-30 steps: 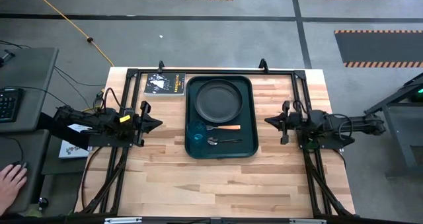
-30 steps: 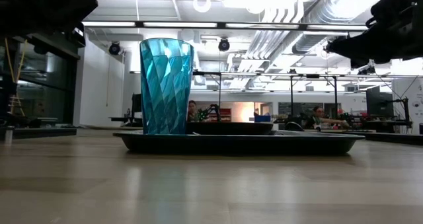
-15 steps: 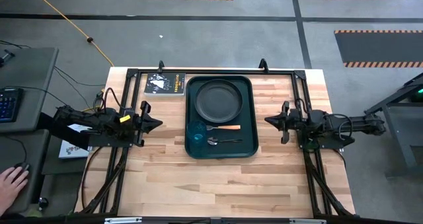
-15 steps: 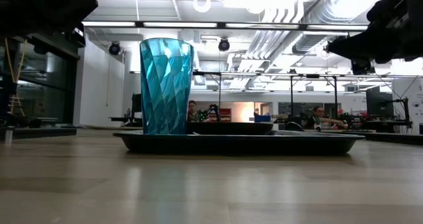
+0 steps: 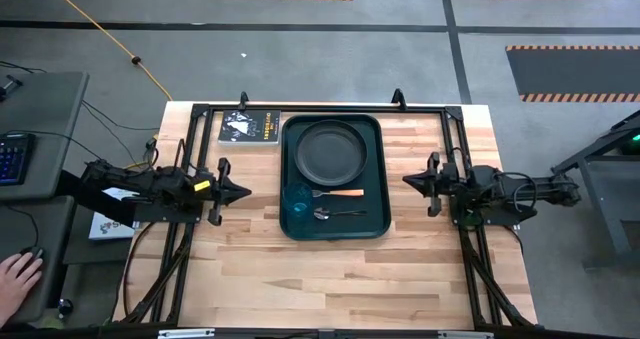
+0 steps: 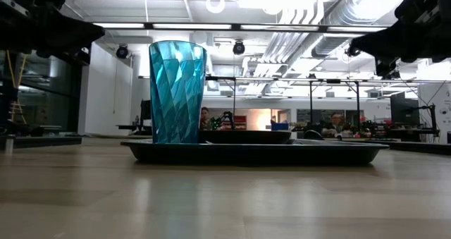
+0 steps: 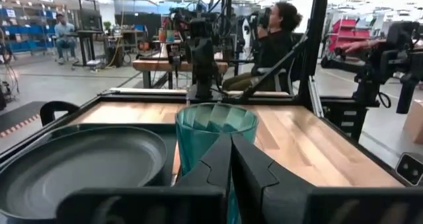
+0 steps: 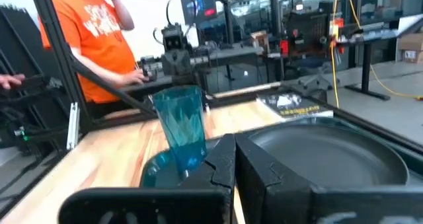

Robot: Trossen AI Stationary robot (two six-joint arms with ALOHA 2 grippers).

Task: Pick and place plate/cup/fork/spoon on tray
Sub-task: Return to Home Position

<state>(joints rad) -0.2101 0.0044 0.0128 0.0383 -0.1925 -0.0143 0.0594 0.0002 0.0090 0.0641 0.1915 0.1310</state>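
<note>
The dark green tray [image 5: 374, 129] lies at the table's middle. On it, the dark grey plate [image 5: 329, 150] fills the far half. The teal cup [image 5: 296, 205] stands upright in the near left corner. The orange-handled fork [image 5: 340, 193] and the silver spoon [image 5: 336, 214] lie side by side on the tray's floor near the cup. My left gripper [image 5: 245, 192] is shut and empty, left of the tray and above the table. My right gripper [image 5: 406, 182] is shut and empty, right of the tray. The left wrist view shows the cup [image 7: 215, 128] and plate [image 7: 79, 161] ahead.
A black printed book [image 5: 249, 127] lies at the far edge, left of the tray. A black frame [image 5: 320, 107] runs along the table's far and side edges. Bare wood lies near of the tray. A person's hand [image 5: 15, 277] rests beyond the table's left side.
My left gripper has gone down a little. The things on the tray have stayed where they were.
</note>
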